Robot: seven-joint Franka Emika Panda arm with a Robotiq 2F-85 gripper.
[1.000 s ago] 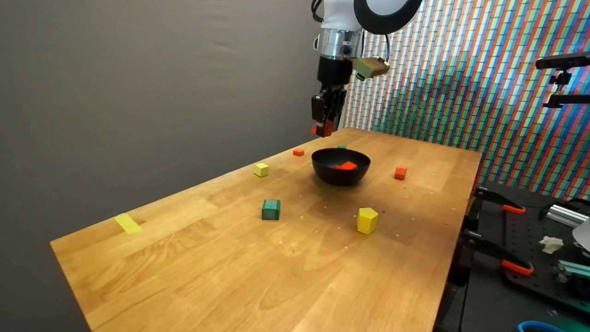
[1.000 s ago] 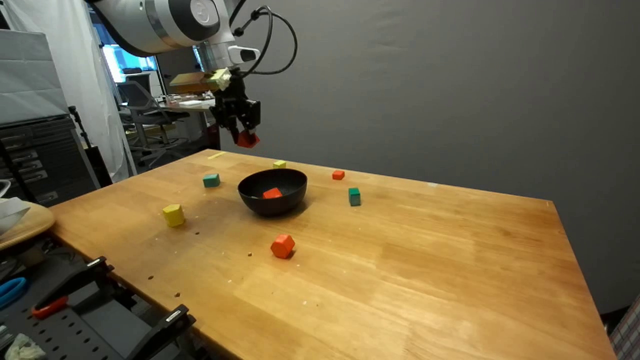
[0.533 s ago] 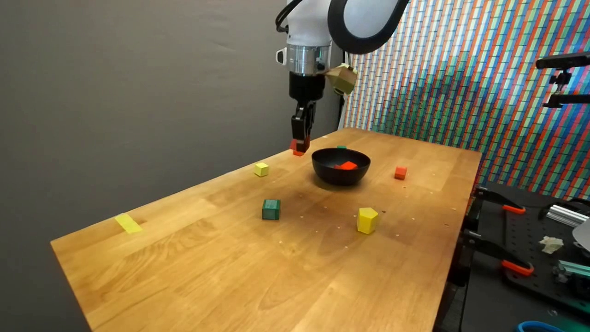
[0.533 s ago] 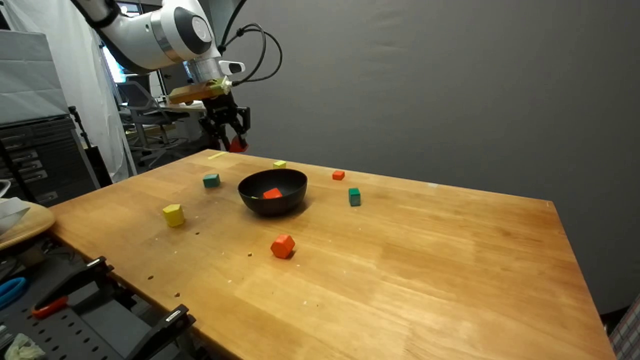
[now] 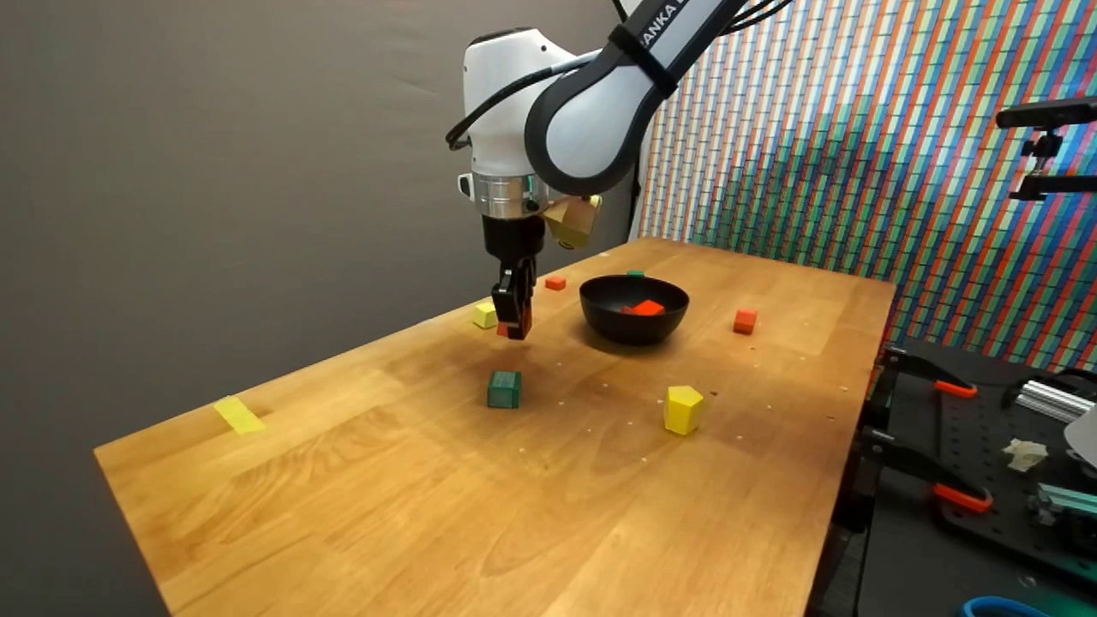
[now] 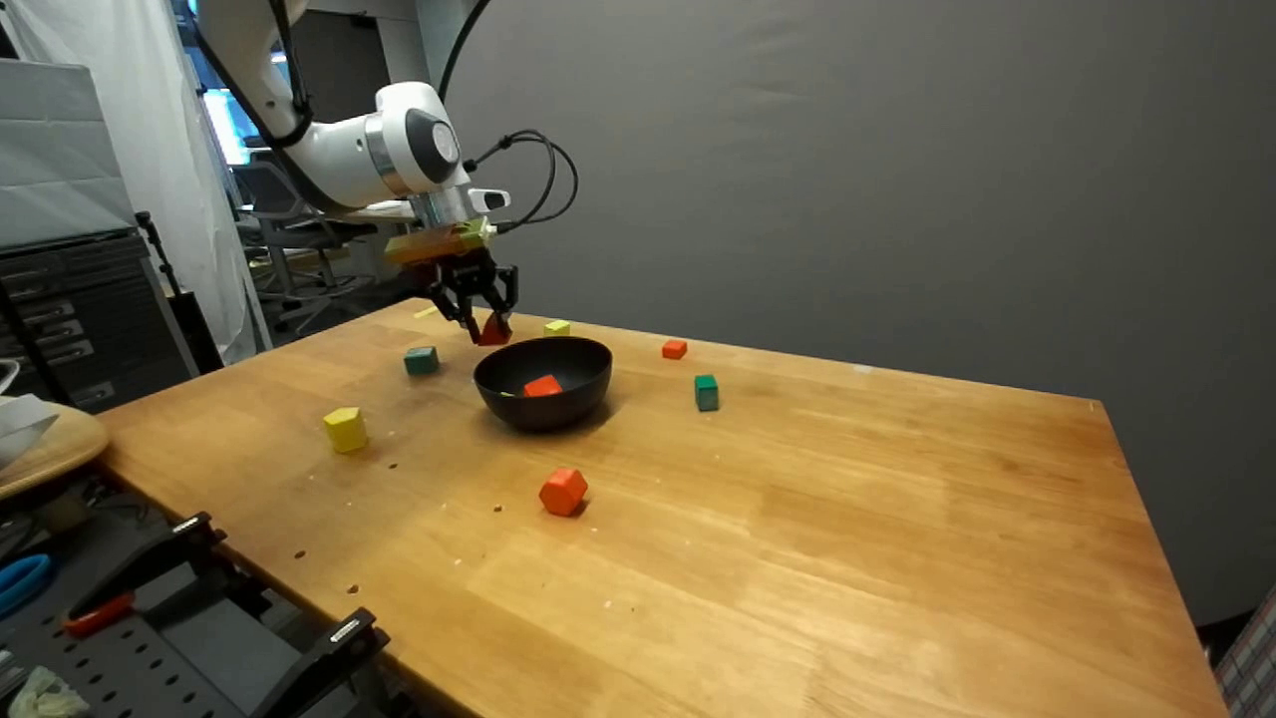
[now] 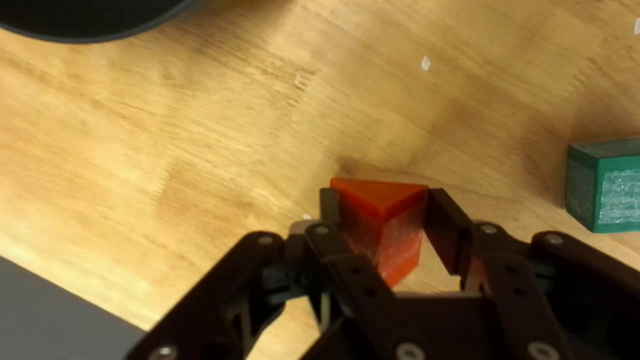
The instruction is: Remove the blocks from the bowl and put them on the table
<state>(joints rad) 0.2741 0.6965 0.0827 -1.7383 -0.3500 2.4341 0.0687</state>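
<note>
Red triangular block (image 7: 382,227) is pinched in the gripper (image 7: 382,202) over the wooden table (image 5: 411,506). Probably light, rigid and smooth, it wants gripping across its flat sides. At least 1 more red block (image 5: 648,308) sits in the black bowl (image 5: 632,331). Wall-side edge (image 5: 343,359) and yellow cube (image 5: 483,315) lie near; more room lies past the green block (image 5: 504,390).

In an exterior view, we read "ANKA" on the robot arm (image 5: 591,128), at the top of the frame, right of centre. We cannot read the pale labels (image 6: 346,629) on two black clamps (image 6: 315,664), lower left in an exterior view.
</note>
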